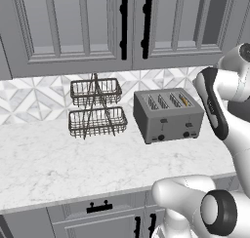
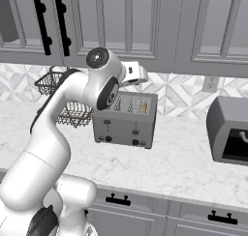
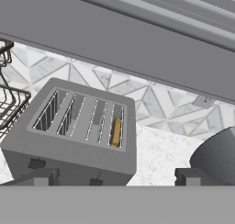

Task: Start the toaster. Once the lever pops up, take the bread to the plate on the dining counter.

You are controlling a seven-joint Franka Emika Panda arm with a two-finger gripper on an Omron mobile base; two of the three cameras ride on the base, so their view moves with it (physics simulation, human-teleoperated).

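Observation:
The grey four-slot toaster (image 1: 168, 116) stands on the marble worktop against the patterned tiles. A golden-brown slice of bread (image 3: 115, 131) sits low in its rightmost slot, also visible as bread (image 1: 184, 100) from the left base. Two small levers (image 1: 164, 120) and two dark knobs (image 1: 161, 137) are on the toaster's front. My gripper (image 3: 117, 178) hovers above and in front of the toaster (image 3: 75, 136), open, with nothing between its fingers. In the right base view my hand (image 2: 131, 73) hangs just over the toaster (image 2: 125, 119). The plate and the dining counter are out of view.
A two-tier wire basket rack (image 1: 95, 108) stands left of the toaster. A rounded grey appliance (image 2: 228, 129) sits to the right on the worktop (image 1: 58, 159). Upper cabinets (image 1: 73, 27) hang low overhead. A wall outlet (image 2: 209, 83) is behind.

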